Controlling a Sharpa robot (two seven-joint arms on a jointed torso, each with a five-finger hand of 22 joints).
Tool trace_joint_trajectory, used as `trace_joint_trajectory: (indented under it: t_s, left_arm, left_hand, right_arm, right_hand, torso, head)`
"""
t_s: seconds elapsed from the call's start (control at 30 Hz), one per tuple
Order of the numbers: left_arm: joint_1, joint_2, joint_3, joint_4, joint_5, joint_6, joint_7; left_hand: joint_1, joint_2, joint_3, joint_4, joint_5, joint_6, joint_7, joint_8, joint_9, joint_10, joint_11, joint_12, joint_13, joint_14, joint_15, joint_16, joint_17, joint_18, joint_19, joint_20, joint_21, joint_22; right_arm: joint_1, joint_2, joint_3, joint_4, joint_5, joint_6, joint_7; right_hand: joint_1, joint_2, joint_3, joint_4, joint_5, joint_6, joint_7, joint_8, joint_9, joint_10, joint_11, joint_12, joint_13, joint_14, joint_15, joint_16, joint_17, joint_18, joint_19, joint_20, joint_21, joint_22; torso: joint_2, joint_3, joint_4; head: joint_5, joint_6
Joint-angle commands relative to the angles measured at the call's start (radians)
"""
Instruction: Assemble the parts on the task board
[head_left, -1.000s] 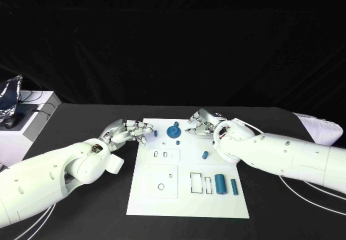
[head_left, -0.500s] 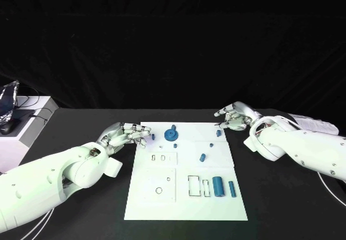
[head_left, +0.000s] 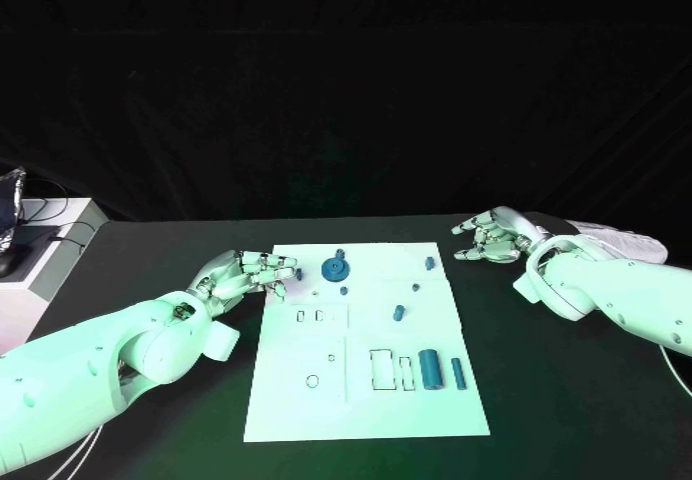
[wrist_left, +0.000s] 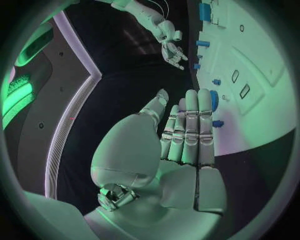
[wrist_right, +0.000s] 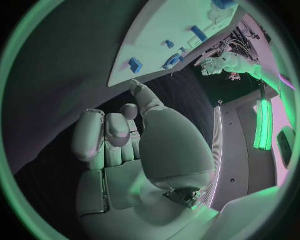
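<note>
While the black table (head_left: 144, 240) spreads matte and dark under everything, the task board (head_left: 368, 400) lies in its middle as a flat, smooth white rectangle cut with small rectangular and oval recesses. On the board's far part sits a round blue wheel-shaped part (head_left: 336, 269) with a short stem rising from it, the largest of the blue pieces; near the board's right-hand near corner a stubby blue cylinder (head_left: 431, 367) lies beside a thinner blue rod (head_left: 459, 374), and next to them are two empty rectangular outlines. Smaller blue pegs are scattered farther up: one (head_left: 398, 313) near the board's centre, one (head_left: 430, 263) toward the far right edge, and a tiny one (head_left: 415, 287) between them. The left arm, glossy white and rounded, reaches in to the board's far left corner, where the silver left hand (head_left: 254, 272) hovers with its fingers held straight and close together, thumb apart, holding nothing; the left wrist view shows the fingertips (wrist_left: 199, 98) over the board's edge near the wheel. The right hand (head_left: 490, 238) sits off the board, over the dark table beyond its far right corner, fingers loosely curled inward and empty, as the right wrist view (wrist_right: 115, 135) confirms.
</note>
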Motion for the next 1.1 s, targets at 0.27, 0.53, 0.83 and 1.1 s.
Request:
trace_joint_trajectory:
  t_s: [0.27, 0.53, 0.83, 1.1]
  left_arm:
    - [-0.004, 0.003, 0.001, 0.000, 0.006, 0.029, 0.013]
    - [-0.006, 0.003, 0.001, 0.000, 0.004, 0.029, 0.010]
    - [-0.006, 0.002, 0.001, 0.000, 0.000, 0.028, 0.004]
    - [-0.006, 0.001, 0.001, -0.001, -0.001, 0.025, -0.002]
  left_hand:
    - [0.012, -0.003, -0.022, -0.004, -0.004, 0.004, -0.001, 0.000, 0.002, 0.029, -0.012, 0.028, 0.003, 0.011, -0.011, 0.066, 0.064, 0.005, -0.001, -0.011, 0.055, 0.041]
    - [0.016, 0.003, -0.038, -0.008, -0.004, 0.021, -0.006, 0.004, 0.002, 0.051, -0.026, 0.075, 0.012, 0.018, -0.022, 0.132, 0.124, 0.006, 0.006, -0.022, 0.094, 0.070]
    - [0.028, 0.020, -0.068, -0.014, -0.004, 0.033, -0.010, 0.006, 0.002, -0.001, -0.040, 0.242, 0.101, 0.001, -0.030, 0.173, 0.188, -0.006, -0.008, -0.036, 0.120, 0.097]
    - [0.027, 0.022, -0.067, -0.016, -0.004, 0.033, -0.011, 0.010, 0.002, -0.004, -0.041, 0.255, 0.100, 0.009, -0.031, 0.170, 0.191, -0.002, -0.006, -0.034, 0.119, 0.098]
  right_arm:
    - [-0.037, 0.074, -0.001, -0.089, -0.063, 0.017, 0.027]
    - [-0.042, 0.108, 0.000, -0.116, -0.056, 0.013, 0.010]
    - [-0.044, 0.119, -0.001, -0.126, -0.057, 0.057, -0.002]
    - [-0.045, 0.122, -0.001, -0.120, -0.066, 0.091, -0.008]
  right_hand:
    - [0.009, -0.008, 0.005, 0.022, -0.011, -0.016, 0.011, 0.007, 0.000, 0.011, 0.008, 0.004, 0.012, 0.006, -0.002, 0.009, 0.020, 0.004, 0.076, -0.003, 0.018, 0.155]
    - [0.002, 0.001, 0.005, 0.028, -0.012, -0.003, 0.013, 0.008, 0.001, 0.016, 0.009, 0.015, 0.023, 0.007, 0.000, 0.019, 0.034, 0.004, 0.077, -0.001, 0.032, 0.158]
    - [-0.007, 0.013, -0.005, 0.014, -0.010, 0.010, 0.015, 0.006, 0.000, 0.014, 0.011, 0.018, 0.027, 0.006, 0.002, 0.021, 0.039, 0.006, 0.076, 0.002, 0.037, 0.158]
    - [-0.008, 0.014, -0.006, 0.013, -0.010, 0.014, 0.015, 0.007, 0.000, 0.013, 0.011, 0.016, 0.027, 0.007, 0.002, 0.021, 0.040, 0.006, 0.076, 0.002, 0.039, 0.158]
  torso:
    - [0.002, 0.0010, 0.0070]
    - [0.003, 0.0015, 0.0072]
    - [0.002, 0.0016, 0.0056]
    - [0.002, 0.0020, 0.0062]
  head:
    - [-0.007, -0.017]
    - [-0.011, -0.022]
    - [-0.013, -0.025]
    - [-0.012, -0.027]
